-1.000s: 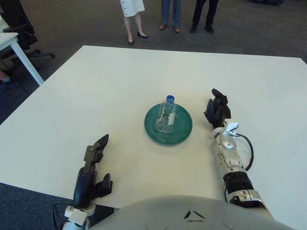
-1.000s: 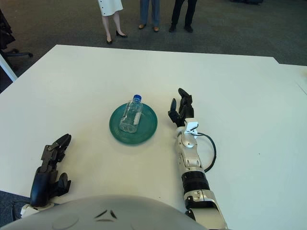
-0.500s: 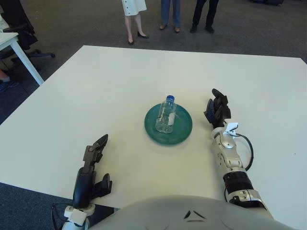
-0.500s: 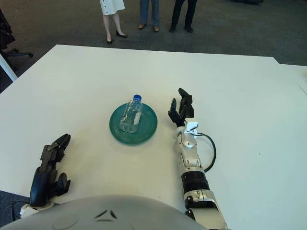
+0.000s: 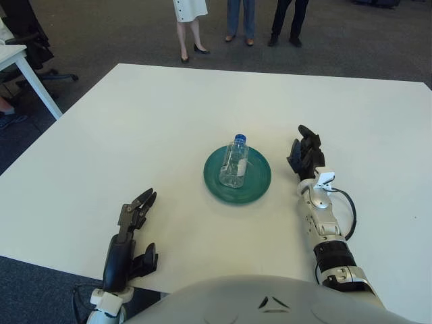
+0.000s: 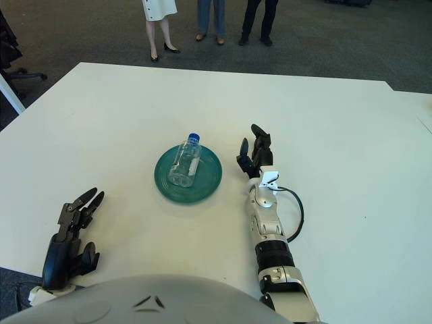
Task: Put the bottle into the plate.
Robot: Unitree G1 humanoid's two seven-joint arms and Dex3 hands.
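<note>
A clear plastic bottle point(image 5: 234, 161) with a blue cap lies on its side in a green plate point(image 5: 258, 183) at the middle of the white table. My right hand point(image 5: 306, 154) rests on the table just right of the plate, fingers relaxed and holding nothing. My left hand point(image 5: 136, 211) rests near the table's front left edge, well away from the plate, fingers spread and empty. The same scene shows in the right eye view, with the bottle point(image 6: 184, 162) in the plate point(image 6: 209, 182).
The white table point(image 5: 155, 115) stretches wide around the plate. Three people point(image 5: 233, 20) stand beyond its far edge. An office chair point(image 5: 30, 47) and a white desk corner point(image 5: 13, 57) stand at the far left.
The fingers of my left hand have closed slightly. The bottle, plate and right hand have not moved.
</note>
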